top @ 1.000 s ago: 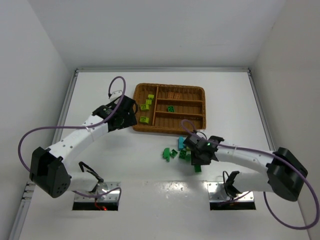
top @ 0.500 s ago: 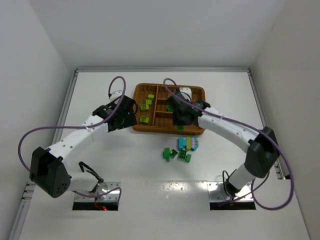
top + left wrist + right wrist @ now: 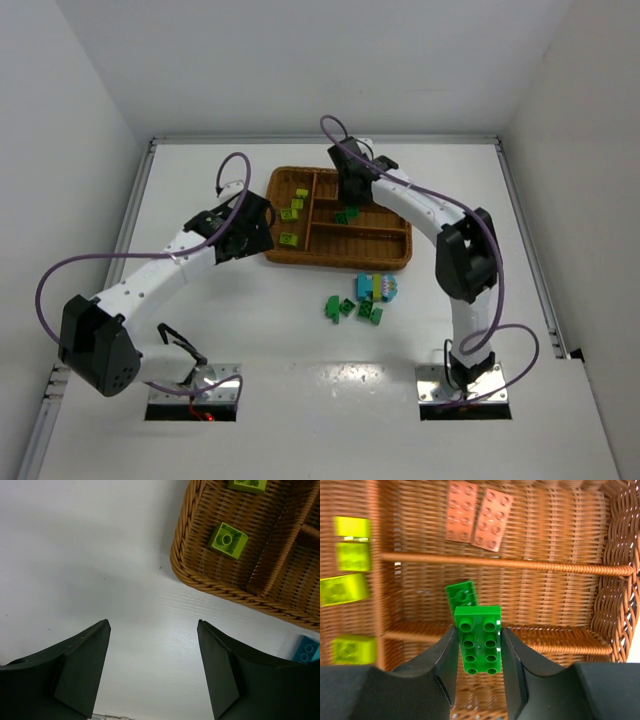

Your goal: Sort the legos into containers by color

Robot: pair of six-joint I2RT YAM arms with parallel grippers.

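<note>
Green brick (image 3: 477,639) pinched tight in right jaws, up over the tray (image 3: 340,262), near another green brick (image 3: 462,594) in a narrow slot. Lower gently over that slot, clear of the divider, then let go. Left jaws wide open, holding nothing, over the worktop (image 3: 75,555). No words or labels to read.

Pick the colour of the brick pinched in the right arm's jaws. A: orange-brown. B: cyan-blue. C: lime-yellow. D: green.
D: the right wrist view shows the right jaws closed on the sides of a green eight-stud brick, held above the wicker tray.
</note>
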